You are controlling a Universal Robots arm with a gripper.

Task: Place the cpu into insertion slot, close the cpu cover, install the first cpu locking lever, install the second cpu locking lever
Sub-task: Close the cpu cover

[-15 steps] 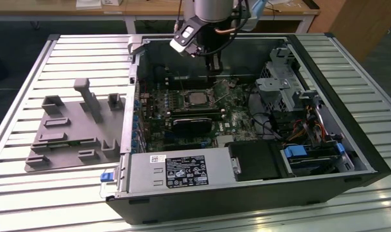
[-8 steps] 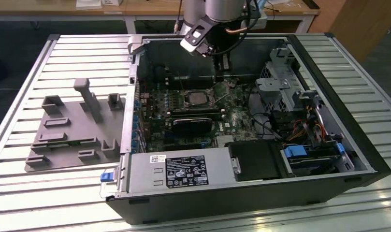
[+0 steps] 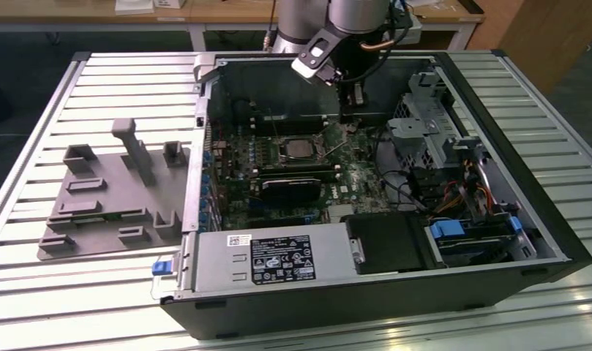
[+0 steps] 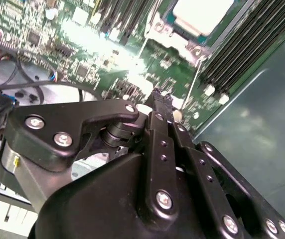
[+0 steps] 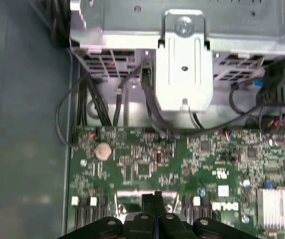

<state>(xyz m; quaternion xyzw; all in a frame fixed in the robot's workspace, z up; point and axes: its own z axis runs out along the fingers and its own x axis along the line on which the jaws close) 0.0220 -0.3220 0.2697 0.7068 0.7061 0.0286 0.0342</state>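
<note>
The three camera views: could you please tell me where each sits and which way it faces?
Exterior view: off the arm, raised, looking down into the open case; the arm and gripper reach in.
Second wrist view: on the wrist, looking along the shut fingers at the motherboard and cpu.
First wrist view: on the wrist, looking past the fingers at the motherboard and a metal bracket.
Shared: both wrist views show the fingers and motherboard; the exterior and second wrist views show the cpu.
</note>
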